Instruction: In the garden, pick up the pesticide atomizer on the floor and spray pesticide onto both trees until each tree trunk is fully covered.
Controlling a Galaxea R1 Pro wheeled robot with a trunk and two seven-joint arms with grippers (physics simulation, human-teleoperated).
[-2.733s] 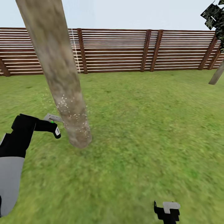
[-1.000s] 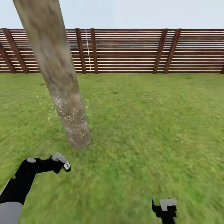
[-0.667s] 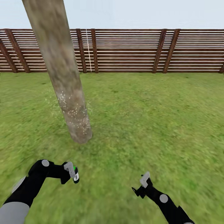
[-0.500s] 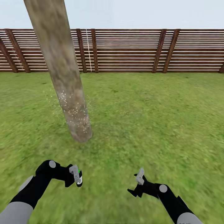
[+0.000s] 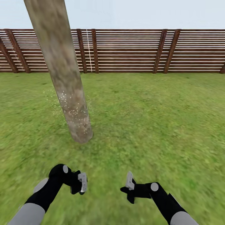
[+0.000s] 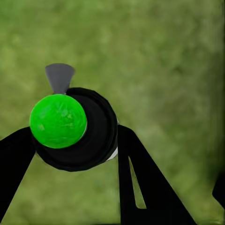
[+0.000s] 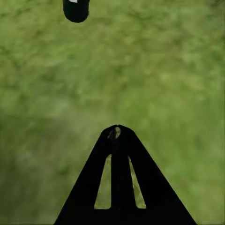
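Light: I see bright, even daylight everywhere.
Shadows: only a faint dark patch on the grass (image 5: pixel 103 137) by the tree trunk (image 5: pixel 67 84).
Blur: near grass looks smeary; both wrist views are soft.
Glare: none I can see.

Obstacle — tree trunk (image 5: pixel 67 90) ahead-left | Free — open grass (image 5: pixel 156 125) ahead and right, up to fence (image 5: pixel 131 51)

Thick pale mottled trunk (image 5: pixel 64 78), leaning, rooted in lawn (image 5: pixel 150 118), fence (image 5: pixel 125 51) behind. Whitish pesticide specks (image 5: pixel 73 111) dotting lower trunk only, a few over grass beside; upper trunk bare. Atomizer (image 6: pixel 75 126): black round body, bright green cap, grey trigger tab, clamped between left tool (image 5: pixel 82 185) fingers, held low over grass, well short of trunk base.
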